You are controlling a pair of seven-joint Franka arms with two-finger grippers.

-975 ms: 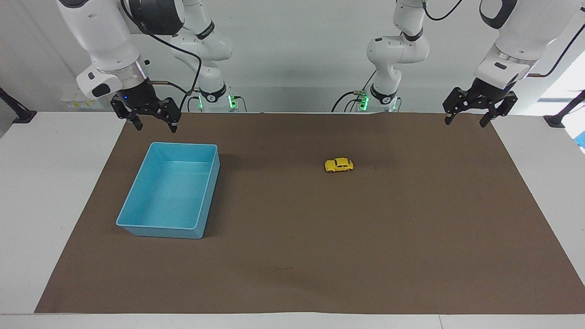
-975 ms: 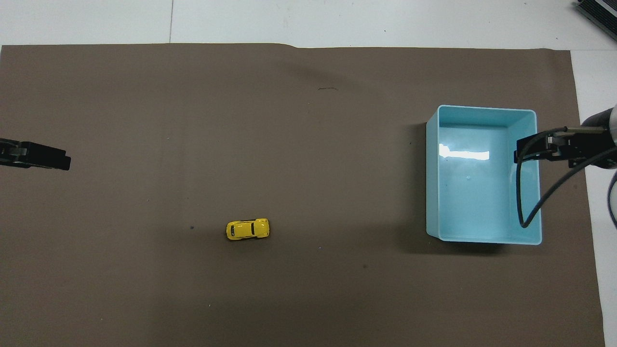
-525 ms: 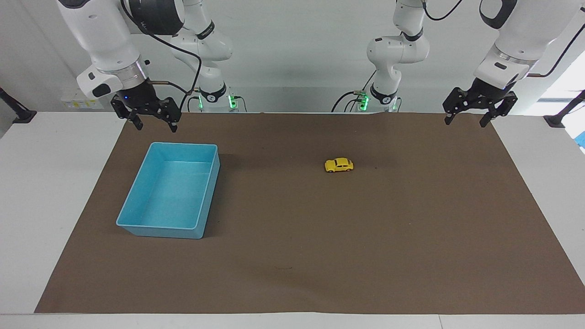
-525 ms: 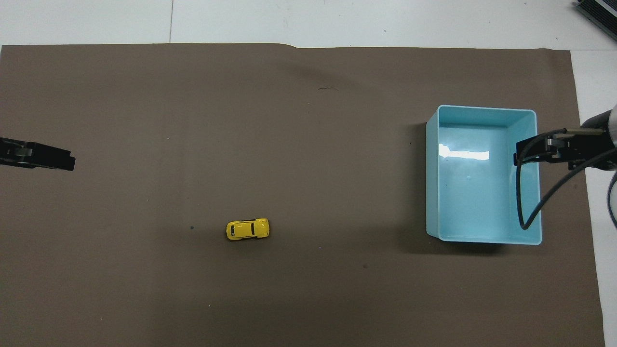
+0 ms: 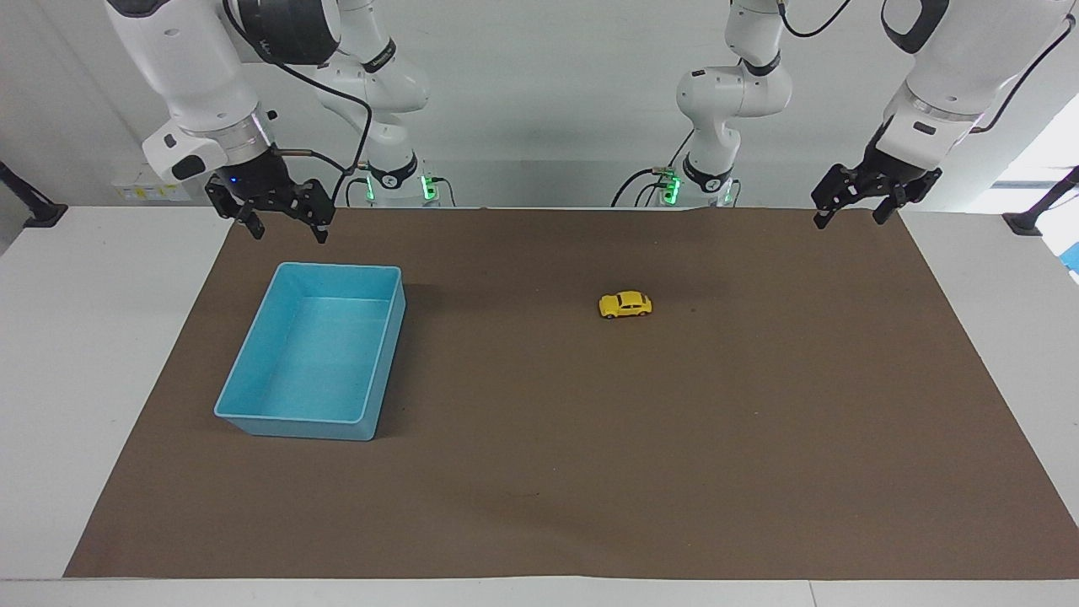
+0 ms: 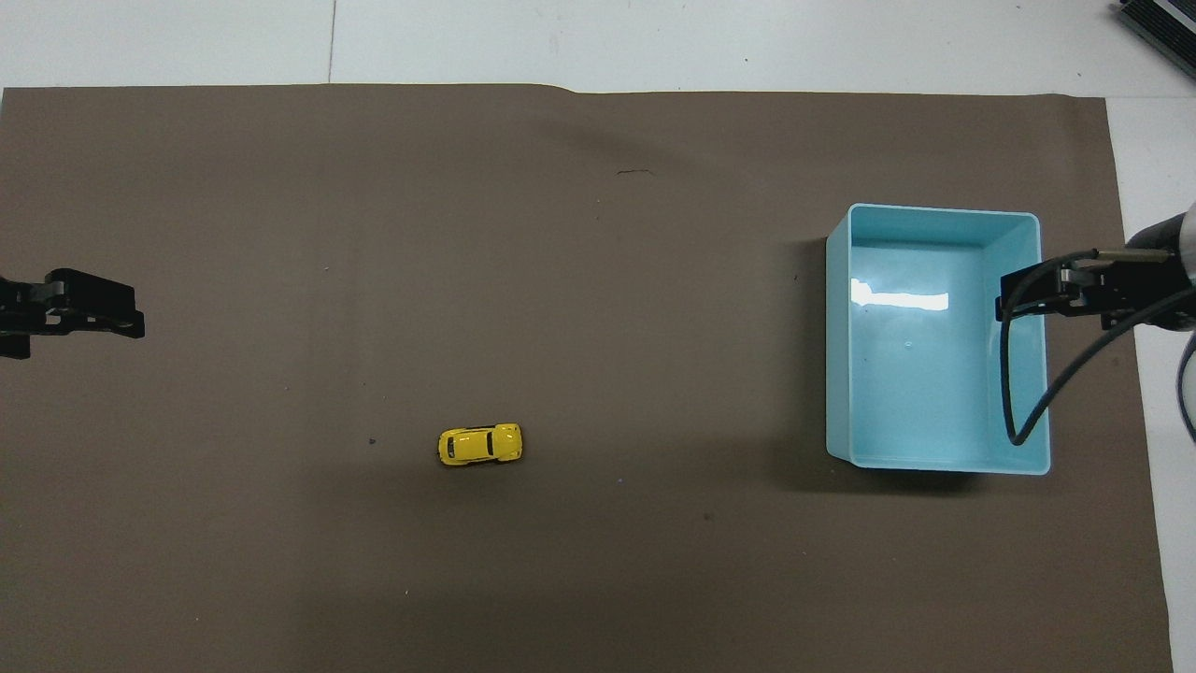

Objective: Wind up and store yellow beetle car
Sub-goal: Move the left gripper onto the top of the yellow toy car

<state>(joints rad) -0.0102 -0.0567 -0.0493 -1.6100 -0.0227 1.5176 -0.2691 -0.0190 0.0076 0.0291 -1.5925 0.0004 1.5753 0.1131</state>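
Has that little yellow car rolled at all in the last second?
No. The yellow beetle car sits where it did on the brown mat, just as far from the blue bin.

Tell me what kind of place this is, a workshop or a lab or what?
Most likely a robotics lab test bench: two white arms mounted at a white table, a plain brown mat, and only a yellow beetle car and an empty blue bin laid out.

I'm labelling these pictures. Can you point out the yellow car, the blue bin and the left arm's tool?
yellow beetle car (image 5: 625, 304), facing view, on its body side.
blue bin (image 5: 387, 348), facing view, on its side wall.
left tool (image 5: 849, 209), facing view, midway between its fingertips.
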